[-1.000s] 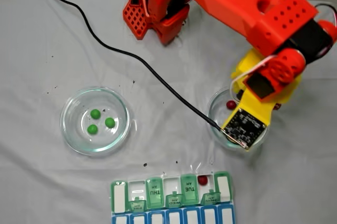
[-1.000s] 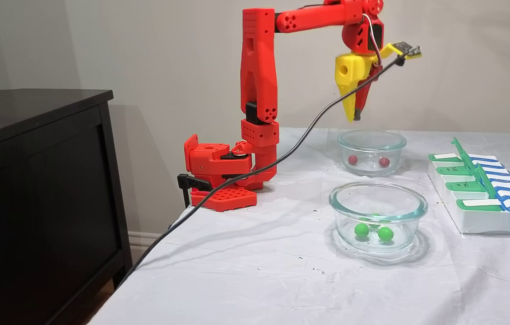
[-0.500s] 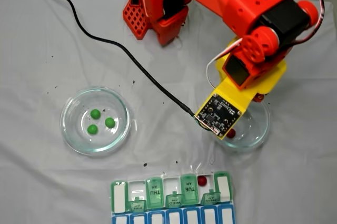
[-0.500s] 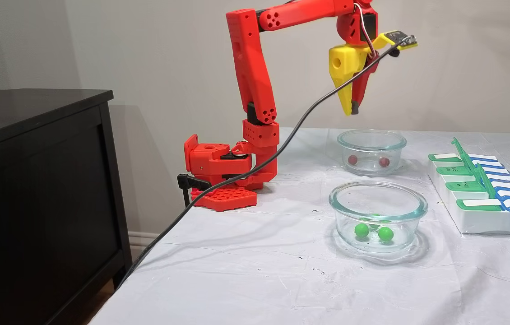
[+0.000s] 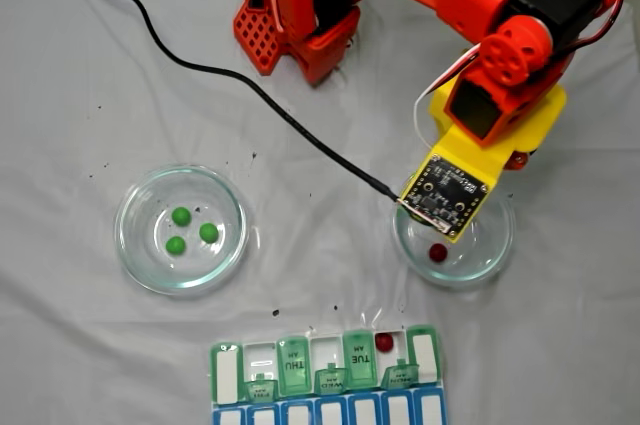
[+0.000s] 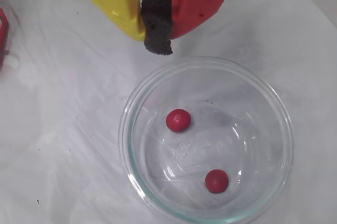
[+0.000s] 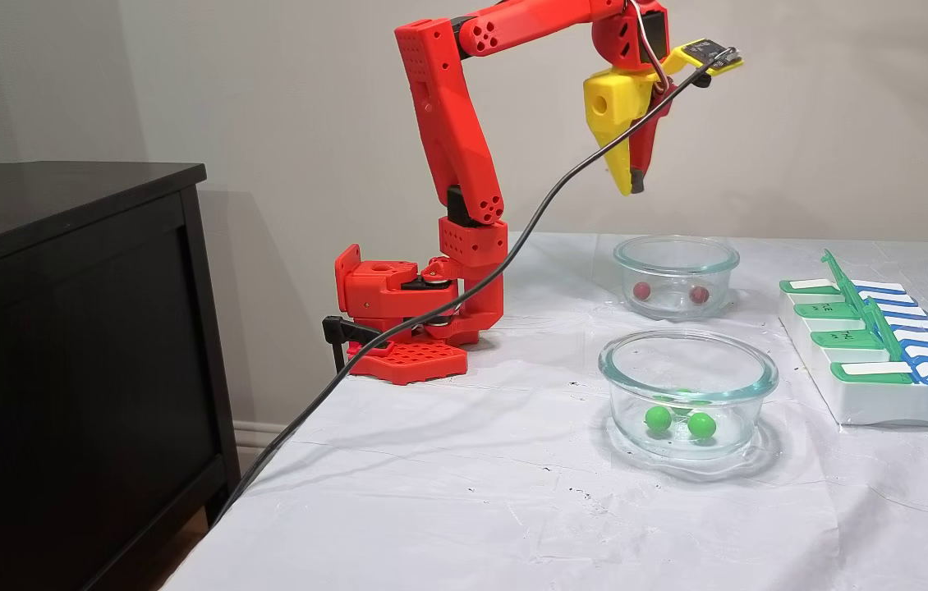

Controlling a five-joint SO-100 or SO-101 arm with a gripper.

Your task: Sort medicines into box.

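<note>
My gripper (image 7: 630, 185) hangs shut and holds nothing, high above the far glass dish (image 7: 676, 256). In the wrist view its yellow and red fingers press a black foam pad together at the gripper (image 6: 157, 34), just beyond the dish rim (image 6: 124, 134). Two red medicines (image 6: 178, 120) (image 6: 216, 181) lie in that dish. A third red medicine (image 5: 384, 342) sits in an open compartment of the box (image 5: 292, 365). Three green medicines (image 5: 180, 215) (image 5: 208, 232) (image 5: 175, 245) lie in the other glass dish (image 5: 127, 235).
A black cable (image 5: 250, 95) runs from the wrist camera board (image 5: 447, 195) across the white cloth. The arm's red base (image 7: 398, 320) stands at the table's back. A dark cabinet (image 7: 62, 328) stands beside the table. The box (image 7: 883, 406) has several lids raised.
The gripper has risen and drawn back toward the base while staying shut. The medicines, dishes and box have not moved.
</note>
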